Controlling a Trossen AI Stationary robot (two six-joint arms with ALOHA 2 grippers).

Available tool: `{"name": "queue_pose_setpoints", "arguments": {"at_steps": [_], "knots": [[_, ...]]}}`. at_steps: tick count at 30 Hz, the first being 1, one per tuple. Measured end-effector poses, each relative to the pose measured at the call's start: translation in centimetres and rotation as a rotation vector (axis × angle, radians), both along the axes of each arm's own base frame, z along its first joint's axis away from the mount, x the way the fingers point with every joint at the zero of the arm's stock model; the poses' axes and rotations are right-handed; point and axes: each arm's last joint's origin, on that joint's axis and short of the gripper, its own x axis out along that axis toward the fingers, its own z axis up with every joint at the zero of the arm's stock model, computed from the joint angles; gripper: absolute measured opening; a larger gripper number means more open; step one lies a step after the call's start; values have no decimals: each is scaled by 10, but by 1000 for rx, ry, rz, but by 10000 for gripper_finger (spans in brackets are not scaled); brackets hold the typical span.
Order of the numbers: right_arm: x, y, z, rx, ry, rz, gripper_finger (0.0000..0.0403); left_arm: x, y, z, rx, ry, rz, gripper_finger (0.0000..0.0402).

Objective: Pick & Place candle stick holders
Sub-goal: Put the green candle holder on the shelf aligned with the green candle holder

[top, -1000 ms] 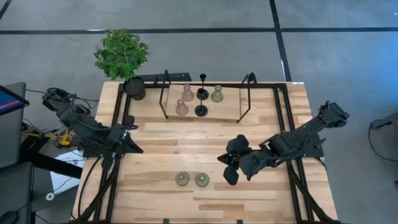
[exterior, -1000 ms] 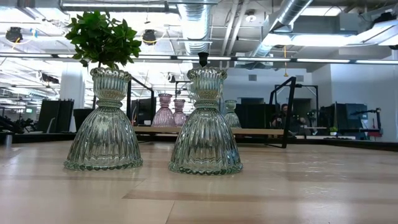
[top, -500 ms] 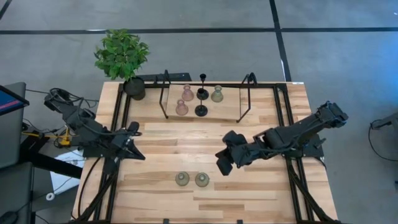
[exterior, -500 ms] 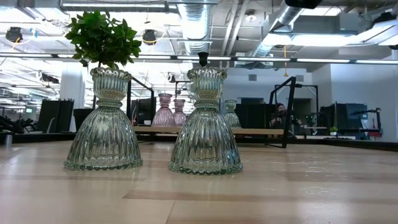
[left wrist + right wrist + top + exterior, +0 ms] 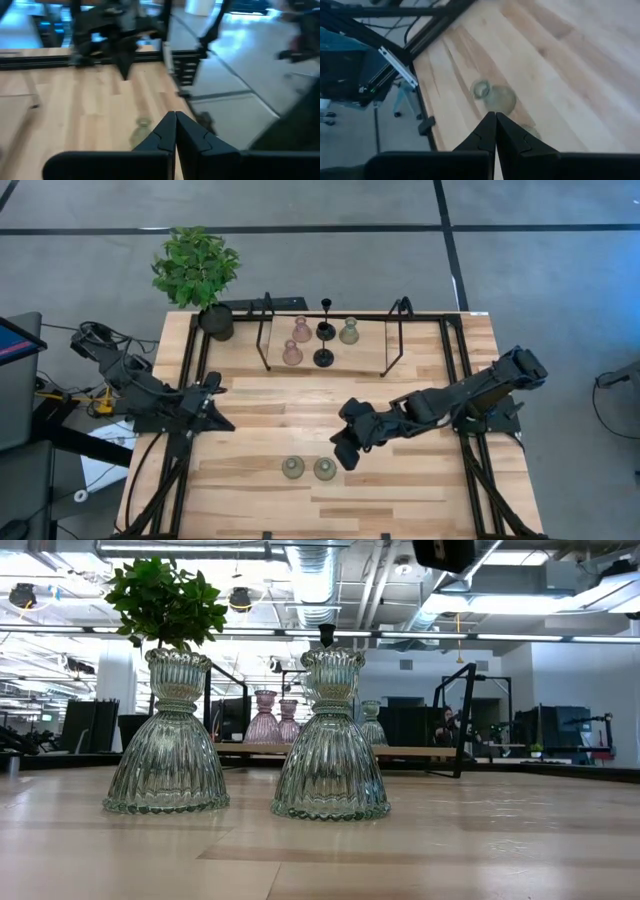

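Observation:
Two olive-green glass holders (image 5: pixel 293 469) (image 5: pixel 325 469) stand on their bases near the table's front edge; they fill the low view (image 5: pixel 167 735) (image 5: pixel 331 740). At the back stand two pink holders (image 5: pixel 302 330) (image 5: pixel 292 353), one more olive holder (image 5: pixel 349 332) and two black thin-stemmed holders (image 5: pixel 325 330) (image 5: pixel 324 358). My right gripper (image 5: pixel 340 455) is shut and empty, just right of and above the front pair, which shows in its wrist view (image 5: pixel 492 97). My left gripper (image 5: pixel 222 423) is shut and empty at the table's left side.
Two tall black wire frames (image 5: pixel 265 330) (image 5: pixel 398 330) flank the back group. A black pot with a green plant (image 5: pixel 197 265) stands at the far left corner. Bare wood lies between the front pair and the back group.
My right gripper has gone toward the table's left edge and a little toward the near edge, closing in on the two front olive-green holders; part of its arm now shows at the top of the low view. The holders have kept still.

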Motion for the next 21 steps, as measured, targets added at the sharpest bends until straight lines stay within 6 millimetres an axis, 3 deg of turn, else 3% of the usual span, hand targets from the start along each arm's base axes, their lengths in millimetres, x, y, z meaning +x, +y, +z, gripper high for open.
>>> {"name": "queue_pose_setpoints", "arguments": {"at_steps": [3, 10, 15, 21], "knots": [[-5, -3, 11, -63, -47, -11, 0, 14, -8, -15, 40, 61, 86, 5], [-22, -6, 39, -184, -162, -43, 0, 58, -42, -101, 78, 353, 178, 3], [-25, -8, 42, -203, -157, -36, 0, 81, -58, -131, -2, 293, 105, 3], [-26, -9, 42, -225, -154, -18, 0, 85, -48, -161, -101, 355, 146, 2]]}}
